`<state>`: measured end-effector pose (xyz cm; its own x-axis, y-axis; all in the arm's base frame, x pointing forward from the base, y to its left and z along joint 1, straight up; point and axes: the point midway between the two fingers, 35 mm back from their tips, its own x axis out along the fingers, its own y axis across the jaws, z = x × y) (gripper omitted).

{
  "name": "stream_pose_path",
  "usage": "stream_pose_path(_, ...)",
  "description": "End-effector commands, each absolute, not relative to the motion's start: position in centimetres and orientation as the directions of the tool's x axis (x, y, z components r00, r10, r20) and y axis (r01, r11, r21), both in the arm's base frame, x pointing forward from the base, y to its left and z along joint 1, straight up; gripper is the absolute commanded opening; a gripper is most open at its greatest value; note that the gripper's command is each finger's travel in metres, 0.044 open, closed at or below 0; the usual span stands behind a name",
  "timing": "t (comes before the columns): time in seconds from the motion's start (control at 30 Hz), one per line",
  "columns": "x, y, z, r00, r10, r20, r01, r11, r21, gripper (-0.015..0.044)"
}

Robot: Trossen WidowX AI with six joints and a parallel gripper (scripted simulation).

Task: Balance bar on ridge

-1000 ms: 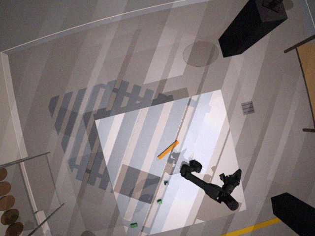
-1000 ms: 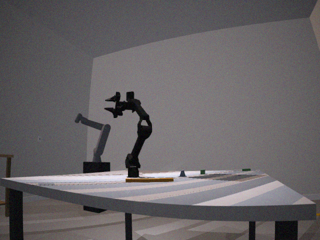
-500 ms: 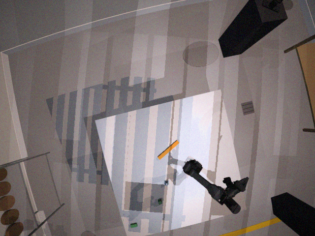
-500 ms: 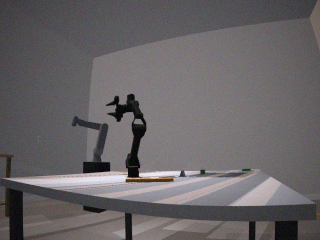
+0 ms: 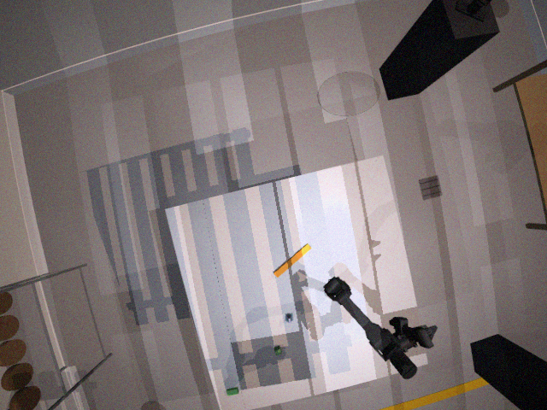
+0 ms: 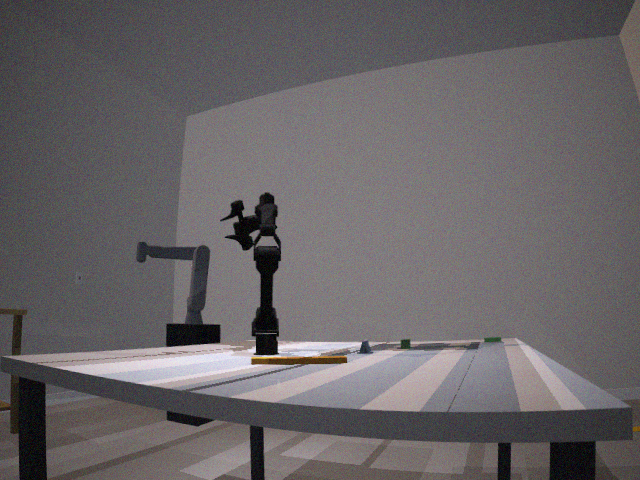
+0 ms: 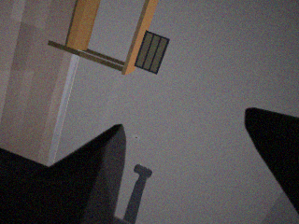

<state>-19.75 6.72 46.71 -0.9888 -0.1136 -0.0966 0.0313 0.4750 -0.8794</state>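
1. While light and shadow stripe the pale tabletop (image 5: 399,282) (image 6: 361,413) in the top view, the long, straight-edged bar (image 5: 291,260) (image 6: 298,360) lies slantwise on it, orange with a yellow patch at one end. Well apart from it is a tiny blue-grey wedge (image 5: 289,317) (image 6: 365,347); farther along come a small green cube (image 5: 277,350) (image 6: 405,343) and a flat green block (image 5: 232,390) (image 6: 492,339). The dark jointed arm (image 5: 356,312) (image 6: 266,289) reaches away from the bar, its hand (image 5: 417,331) (image 6: 224,228) (image 7: 183,124) off to the side.

2. From the exterior view, the bar appears as a thin, even strip, low on the tabletop and not across the wedge, whose sides slope up to a narrower top. The arm stands tall in matte black, and its hand is high above the surface, pointed fingers spread and holding nothing. Behind it, a smooth grey arm (image 6: 199,281) with rounded joints rises from a boxy black pedestal (image 6: 192,334).

3. In the wrist view, two dark, tapering fingers stand wide apart. Beyond them show a plain grey wall (image 7: 201,70), a slatted rectangular grille (image 7: 151,52) and squared, orange-brown furniture (image 7: 83,23).
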Motion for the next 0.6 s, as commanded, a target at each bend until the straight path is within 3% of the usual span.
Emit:
stream_pose_path(0.0, -19.7, 9.0, 45.9, -0.992, -0.033, -0.119, 0.095, 0.418, -0.903, 0.0315)
stream_pose_path(0.57, -16.9, 16.9, 43.6, -0.937, 0.292, -0.19, 0.252, 0.193, -0.948, 0.0315)
